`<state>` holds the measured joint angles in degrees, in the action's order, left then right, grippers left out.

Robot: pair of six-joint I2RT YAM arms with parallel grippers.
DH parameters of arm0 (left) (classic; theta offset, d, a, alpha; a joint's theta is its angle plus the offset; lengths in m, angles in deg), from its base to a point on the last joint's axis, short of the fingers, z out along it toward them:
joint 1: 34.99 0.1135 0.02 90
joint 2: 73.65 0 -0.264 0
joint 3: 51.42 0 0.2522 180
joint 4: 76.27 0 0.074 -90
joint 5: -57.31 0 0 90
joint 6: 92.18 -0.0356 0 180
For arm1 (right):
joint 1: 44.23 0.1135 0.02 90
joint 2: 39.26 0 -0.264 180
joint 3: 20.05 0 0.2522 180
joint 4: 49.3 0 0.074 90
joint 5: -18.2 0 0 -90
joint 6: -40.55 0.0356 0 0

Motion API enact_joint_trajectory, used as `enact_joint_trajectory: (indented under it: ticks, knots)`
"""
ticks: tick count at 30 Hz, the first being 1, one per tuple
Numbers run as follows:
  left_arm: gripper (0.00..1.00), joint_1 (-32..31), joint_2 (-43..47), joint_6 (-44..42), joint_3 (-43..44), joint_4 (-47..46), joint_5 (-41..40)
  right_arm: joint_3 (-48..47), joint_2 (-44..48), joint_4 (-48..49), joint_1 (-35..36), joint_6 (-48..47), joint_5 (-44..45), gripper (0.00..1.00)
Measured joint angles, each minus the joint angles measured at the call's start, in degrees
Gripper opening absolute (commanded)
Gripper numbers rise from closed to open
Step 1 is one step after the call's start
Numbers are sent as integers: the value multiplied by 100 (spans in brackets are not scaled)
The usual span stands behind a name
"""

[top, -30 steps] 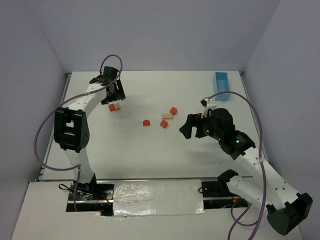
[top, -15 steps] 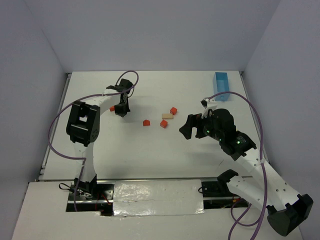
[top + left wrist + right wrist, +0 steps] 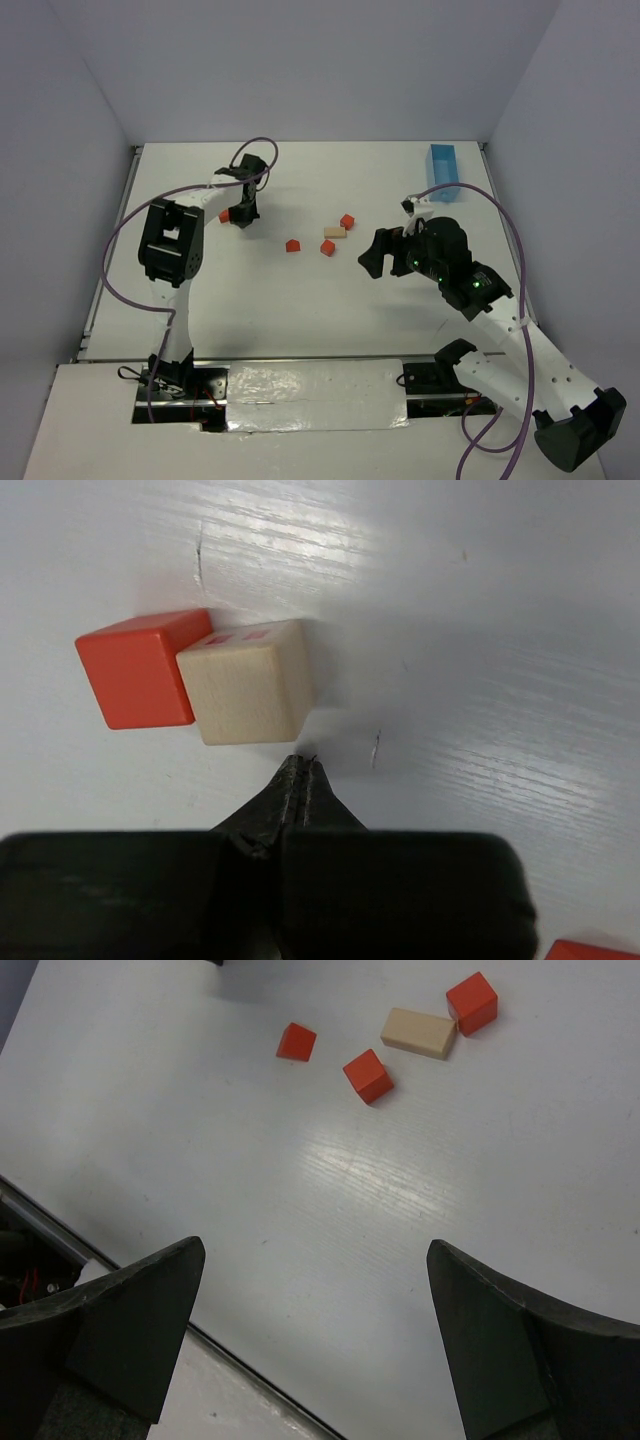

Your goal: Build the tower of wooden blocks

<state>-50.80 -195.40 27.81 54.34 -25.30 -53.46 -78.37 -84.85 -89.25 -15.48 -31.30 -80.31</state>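
The small wooden blocks [image 3: 327, 247], red-orange and pale tan, lay loose on the white table [image 3: 300, 310], none stacked on another. Toward the far left of the table, a red-orange wooden cube [image 3: 140, 668] and a pale tan wooden cube [image 3: 250, 680] sat side by side and touching. The tan one showed two small red marks on one face. The left gripper [image 3: 300, 770] pointed down just beside the tan cube, its black jaws pressed together with nothing between them. Whether its tip touched the cube could not be told. From overhead, this gripper covered the tan cube, and only the red-orange one showed at its left side.

Near the middle of the table lay four more pieces: a small red-orange block [image 3: 296, 1042], a second red-orange cube [image 3: 368, 1075] near it, a pale tan short bar [image 3: 418, 1033] lying flat, and a third red-orange cube [image 3: 472, 1003] at the bar's end, touching it or nearly so.

The right gripper [image 3: 315, 1255] hovered above the table to the right of this group, its jaws spread wide and empty. A light-blue rectangular tray [image 3: 445, 172] stood at the far right corner, well apart from every block.
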Motion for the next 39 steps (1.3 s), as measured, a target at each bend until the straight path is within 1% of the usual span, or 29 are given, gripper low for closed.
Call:
enact_joint_trajectory:
  ticks: [7, 18, 27, 31, 34, 35, 37, 38, 39]
  knots:
    - [0, 168, -13, -7, 9, -63, -22, 0, -39, 0, 0, -2, -42, 100]
    - [0, 225, -153, -26, 203, -101, -111, 0, -50, 0, -2, -9, -122, 100]
    - [0, 175, -87, -48, 101, -225, -72, 0, -70, 0, 0, -24, -144, 100]
    - [0, 39, 74, 4, -83, -282, 133, 0, -70, 0, 0, -44, -144, 100]
    - [9, -59, 422, 48, -358, -304, 293, 0, -70, 0, 0, -61, -144, 100]
    - [14, -87, 562, 63, -422, -302, 306, 0, -70, 0, 0, -63, -149, 100]
    - [20, -105, 837, 164, -463, -289, 262, 0, -70, 0, 0, -66, -149, 100]
    - [25, -96, 966, 212, -463, -297, 197, 0, -70, 0, 0, -66, -151, 100]
    - [28, -74, 1078, 273, -463, -299, 125, 0, -70, 0, 0, -66, -153, 100]
